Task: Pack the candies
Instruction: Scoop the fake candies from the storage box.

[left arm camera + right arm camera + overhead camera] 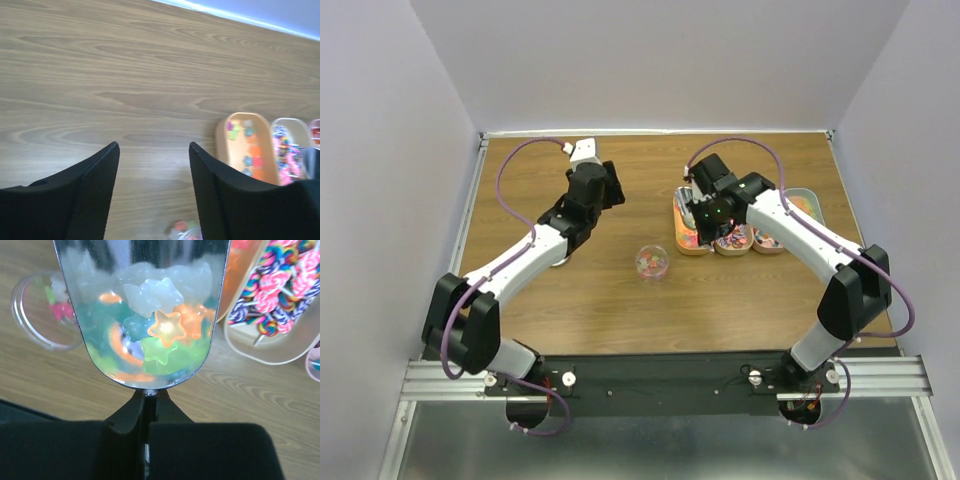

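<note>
My right gripper point(148, 407) is shut on the handle of a metal scoop point(100, 270). The scoop holds several star-shaped candies point(167, 326) in white, orange, green and teal. It hangs above the table between a clear round cup point(35, 320) on its left and the trays on its right. In the top view the right gripper point(700, 207) is over the orange tray point(691, 240). The cup point(652, 262) holds a few candies. My left gripper point(154, 152) is open and empty above bare table, left of the trays, and also shows in the top view point(610, 188).
A row of oblong trays stands at the right. The orange tray point(227, 150) holds star sweets and a pale tray point(280, 352) holds striped lollipops point(282, 285). Further trays point(804, 203) lie behind the right arm. Walls enclose the table on three sides.
</note>
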You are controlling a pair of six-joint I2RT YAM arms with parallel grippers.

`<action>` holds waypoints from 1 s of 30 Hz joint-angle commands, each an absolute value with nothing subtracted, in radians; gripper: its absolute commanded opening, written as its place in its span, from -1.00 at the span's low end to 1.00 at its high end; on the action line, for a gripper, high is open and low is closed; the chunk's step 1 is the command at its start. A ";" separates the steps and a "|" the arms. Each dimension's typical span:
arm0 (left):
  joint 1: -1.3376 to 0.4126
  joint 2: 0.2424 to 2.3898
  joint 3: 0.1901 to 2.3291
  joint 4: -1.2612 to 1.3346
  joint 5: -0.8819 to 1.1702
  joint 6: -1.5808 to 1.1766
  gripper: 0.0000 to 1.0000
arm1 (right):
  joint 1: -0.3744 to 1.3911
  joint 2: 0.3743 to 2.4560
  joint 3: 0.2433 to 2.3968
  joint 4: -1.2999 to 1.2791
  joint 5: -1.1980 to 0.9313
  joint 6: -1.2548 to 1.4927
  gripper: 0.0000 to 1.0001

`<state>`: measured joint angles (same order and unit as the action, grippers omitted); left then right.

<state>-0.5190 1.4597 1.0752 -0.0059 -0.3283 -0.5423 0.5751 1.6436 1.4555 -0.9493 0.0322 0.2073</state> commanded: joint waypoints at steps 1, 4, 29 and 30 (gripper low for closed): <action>-0.512 1.368 0.965 -0.005 -0.485 -0.486 0.36 | 0.637 1.658 1.491 -1.038 0.035 0.181 -0.99; -0.500 1.312 0.904 -0.006 -0.534 -0.462 0.49 | 0.681 1.675 1.514 -1.086 0.025 0.186 -0.99; -0.439 1.197 0.836 0.072 -0.166 -0.356 0.58 | 0.781 1.700 1.539 -1.175 -0.161 0.212 -0.99; -0.433 1.197 0.833 0.071 -0.195 -0.356 0.58 | 0.782 1.703 1.542 -1.184 -0.173 0.213 -0.99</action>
